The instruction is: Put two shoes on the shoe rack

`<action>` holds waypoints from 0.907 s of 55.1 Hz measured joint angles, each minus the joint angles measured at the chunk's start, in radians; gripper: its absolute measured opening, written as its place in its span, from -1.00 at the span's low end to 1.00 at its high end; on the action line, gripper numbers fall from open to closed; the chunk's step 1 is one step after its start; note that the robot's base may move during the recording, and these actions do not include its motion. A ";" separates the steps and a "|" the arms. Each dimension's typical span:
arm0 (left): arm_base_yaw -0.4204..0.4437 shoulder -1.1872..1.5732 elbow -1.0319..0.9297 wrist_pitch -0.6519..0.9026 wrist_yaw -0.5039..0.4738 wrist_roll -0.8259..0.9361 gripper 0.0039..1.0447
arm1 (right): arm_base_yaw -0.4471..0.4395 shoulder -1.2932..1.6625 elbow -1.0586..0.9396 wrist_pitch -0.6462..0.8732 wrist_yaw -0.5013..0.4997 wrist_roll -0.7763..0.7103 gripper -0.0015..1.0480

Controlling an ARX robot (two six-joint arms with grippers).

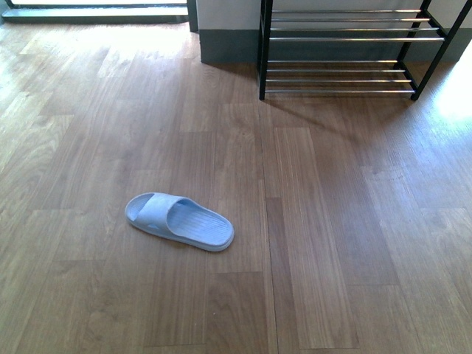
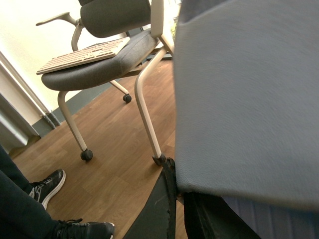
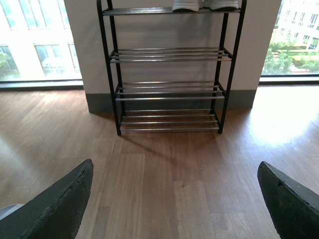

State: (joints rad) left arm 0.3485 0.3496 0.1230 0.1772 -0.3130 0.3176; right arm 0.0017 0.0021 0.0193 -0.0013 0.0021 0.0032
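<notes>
One pale blue slide [image 1: 179, 221] lies on the wooden floor at centre left of the front view, toe pointing left; neither arm shows there. A second pale blue slide [image 2: 244, 99] fills the right side of the left wrist view, with my left gripper [image 2: 179, 196] shut on its edge, held above the floor. The shoe rack [image 3: 169, 89], black-framed with chrome bars, stands against the wall straight ahead of my right gripper [image 3: 174, 199], which is open with only bare floor between its fingers [image 3: 60, 209]. White shoe soles [image 3: 204, 5] show on the rack's top tier. The rack [image 1: 346, 63] is at the far right in the front view.
An office chair [image 2: 109, 55] on castors with a keyboard [image 2: 82, 55] on its seat stands near the left arm. A person's legs and black sneakers [image 2: 47, 186] are beside it. Windows flank the wall behind the rack.
</notes>
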 joint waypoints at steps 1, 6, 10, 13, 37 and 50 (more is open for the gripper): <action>0.000 0.000 0.000 0.000 0.003 0.000 -0.97 | 0.000 0.000 0.000 0.000 0.000 0.000 0.82; 0.000 -0.002 0.000 0.000 0.002 0.000 -0.97 | 0.000 0.000 0.000 0.000 0.000 0.000 0.82; 0.000 -0.002 0.000 0.000 0.000 0.000 -0.97 | 0.000 0.000 0.000 0.000 0.000 0.000 0.82; 0.000 -0.002 0.000 0.000 0.000 0.000 -0.97 | 0.000 0.000 0.000 0.000 0.000 0.000 0.82; 0.000 -0.003 0.000 0.000 0.000 0.000 -0.97 | 0.000 0.000 0.000 0.000 0.000 0.000 0.82; 0.000 -0.002 -0.001 0.000 -0.002 0.000 -0.97 | 0.000 0.002 0.000 0.000 -0.004 0.000 0.82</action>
State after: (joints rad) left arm 0.3481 0.3473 0.1223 0.1772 -0.3149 0.3176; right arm 0.0013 0.0044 0.0193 -0.0013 -0.0017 0.0029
